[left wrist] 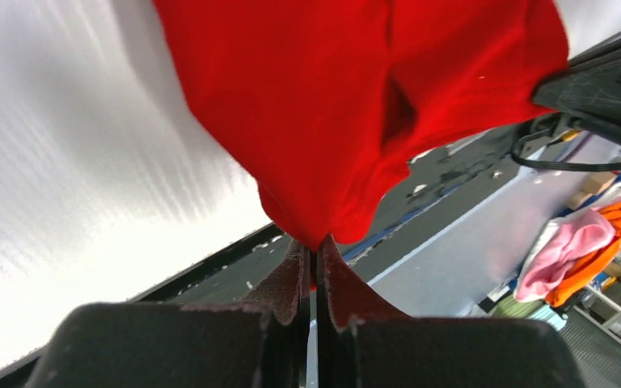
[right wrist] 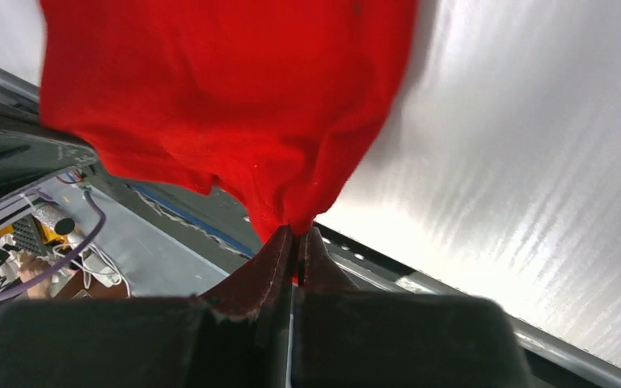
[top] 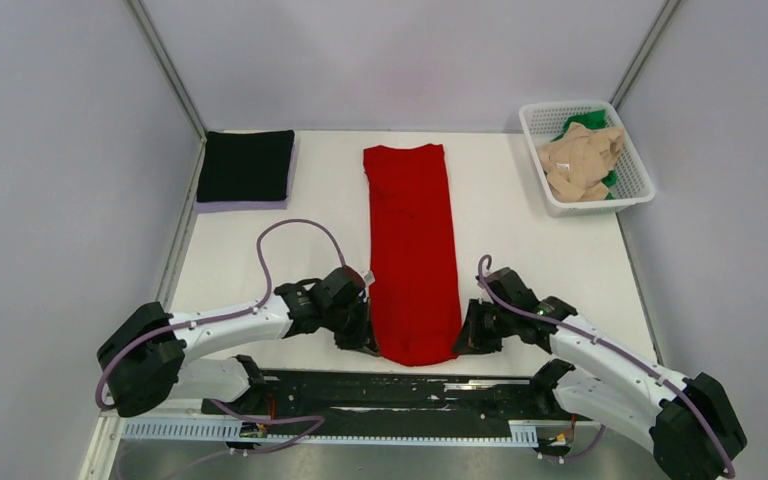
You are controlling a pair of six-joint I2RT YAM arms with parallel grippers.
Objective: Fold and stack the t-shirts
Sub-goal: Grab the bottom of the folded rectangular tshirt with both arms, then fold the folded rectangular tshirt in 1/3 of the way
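So the left end effector (left wrist: 315, 252) is clamped on the near-left corner of the bright red soft cloth t-shirt (top: 412, 240), and the right end effector (right wrist: 295, 236) is gripping the near-right corner. The rest stretches away from both in a long strip on the white table (top: 560, 260).

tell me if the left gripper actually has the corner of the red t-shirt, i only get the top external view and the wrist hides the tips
Observer: Yes. In the left wrist view the left gripper is shut on a pinch of the red t-shirt, with the cloth gathered to a point where it is clamped.
Operator: ok and the right one
Observer: Same there. The right wrist view shows the right gripper shut on the red cloth, which bunches down into the closed tips.
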